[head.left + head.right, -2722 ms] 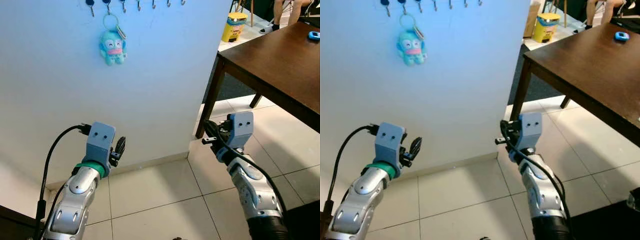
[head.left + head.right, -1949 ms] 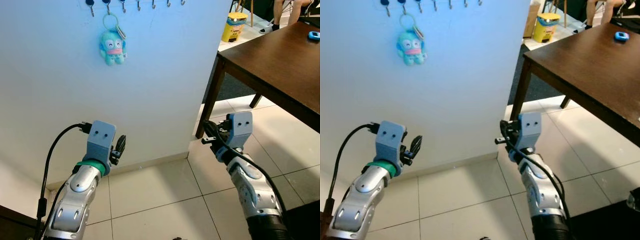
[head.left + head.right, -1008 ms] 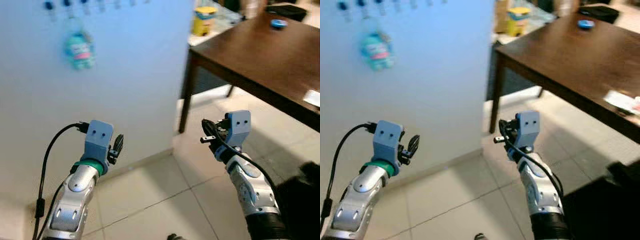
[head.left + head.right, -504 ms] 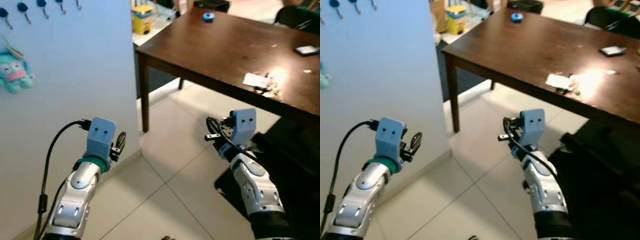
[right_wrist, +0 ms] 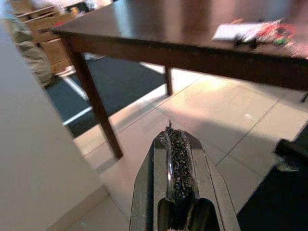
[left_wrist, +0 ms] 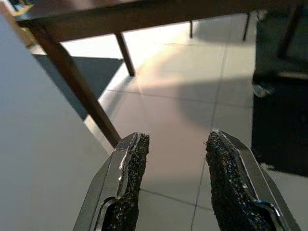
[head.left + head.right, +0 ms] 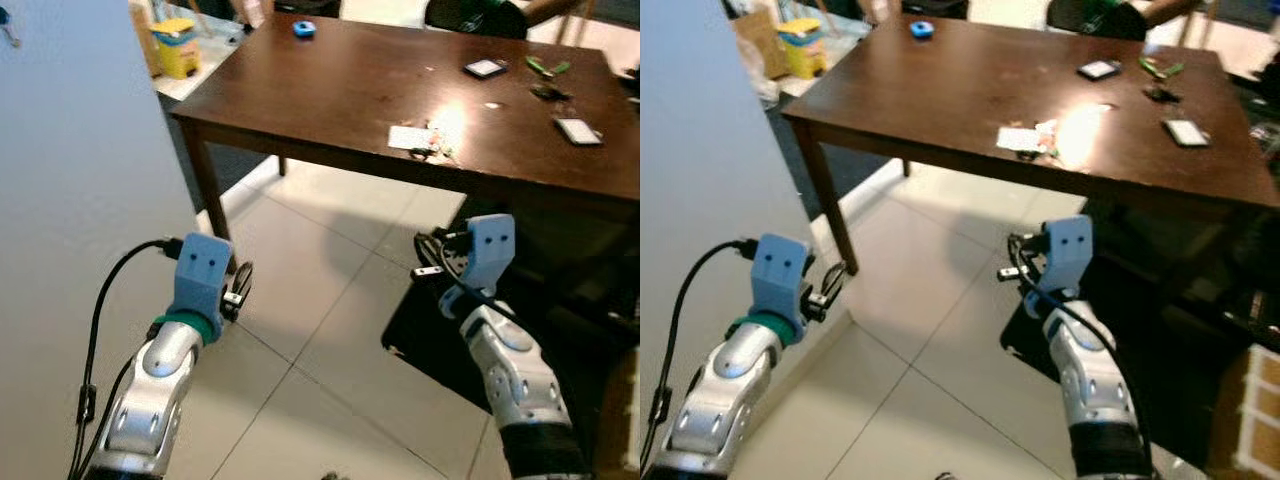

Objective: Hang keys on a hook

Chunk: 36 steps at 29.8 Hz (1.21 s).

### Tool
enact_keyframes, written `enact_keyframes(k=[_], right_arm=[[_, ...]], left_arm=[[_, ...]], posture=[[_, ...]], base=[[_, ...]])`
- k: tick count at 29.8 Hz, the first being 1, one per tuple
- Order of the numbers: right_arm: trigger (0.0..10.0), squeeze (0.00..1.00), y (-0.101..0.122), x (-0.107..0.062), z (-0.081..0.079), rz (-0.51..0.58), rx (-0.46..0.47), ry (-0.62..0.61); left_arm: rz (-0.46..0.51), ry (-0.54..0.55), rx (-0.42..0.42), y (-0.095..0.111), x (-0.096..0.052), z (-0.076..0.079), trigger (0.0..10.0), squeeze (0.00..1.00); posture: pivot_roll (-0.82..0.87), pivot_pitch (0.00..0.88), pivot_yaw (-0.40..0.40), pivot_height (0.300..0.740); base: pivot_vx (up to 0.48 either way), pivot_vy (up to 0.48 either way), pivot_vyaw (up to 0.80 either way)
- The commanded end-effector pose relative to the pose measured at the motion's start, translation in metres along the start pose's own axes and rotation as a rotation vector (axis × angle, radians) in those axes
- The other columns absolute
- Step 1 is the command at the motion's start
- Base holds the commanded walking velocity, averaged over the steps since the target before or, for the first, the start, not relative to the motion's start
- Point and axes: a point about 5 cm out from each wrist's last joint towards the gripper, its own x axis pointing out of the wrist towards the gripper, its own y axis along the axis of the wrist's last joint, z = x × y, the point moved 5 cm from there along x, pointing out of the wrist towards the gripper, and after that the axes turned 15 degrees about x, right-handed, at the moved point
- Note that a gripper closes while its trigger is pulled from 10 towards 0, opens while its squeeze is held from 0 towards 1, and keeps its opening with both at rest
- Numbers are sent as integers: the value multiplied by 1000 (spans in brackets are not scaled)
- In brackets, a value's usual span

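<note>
A small bunch that looks like keys [image 7: 437, 148] lies beside a white card [image 7: 407, 136] on the dark wooden table [image 7: 350, 90], in a patch of glare. The same card and reddish bits [image 5: 269, 30] appear on the tabletop in the right wrist view. My left gripper [image 7: 239, 288] is held low beside the white wall [image 7: 70, 200], open with nothing between its fingers [image 6: 130, 163]. To the right, my right gripper [image 7: 424, 262] hovers above the tiled floor, short of the table's near edge, shut and empty [image 5: 175, 134]. One hook [image 7: 6, 16] peeks in at the wall's top left.
On the table lie a blue object [image 7: 303, 28], two flat phone-like devices [image 7: 486, 68] [image 7: 578, 130] and green bits [image 7: 548, 67]. A table leg [image 7: 208, 195] stands near the wall's corner. A yellow bin [image 7: 175, 44] sits behind. Something black [image 7: 560, 310] lies under the table.
The camera has swung right: the wall with its hooks and the blue plush keyring slid out to the left, and the table now fills the view. Both grippers keep their pose.
</note>
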Motion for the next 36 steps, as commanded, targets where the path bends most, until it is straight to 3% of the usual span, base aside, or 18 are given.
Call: enact_keyframes(k=[1, 36], right_arm=[[10000, 0, -7, -2, 3, -24, 10, -13], [10000, 0, -8, -4, 5, -29, 6, -13]], left_arm=[[-28, -4, -8, -7, -1, 2, 10000, 0], [-11, 7, -50, -5, -1, 0, 10000, 0]], posture=[[-119, 97, 112, 740], [-125, 99, 109, 740]], base=[[0, 0, -800], [0, 0, -800]])
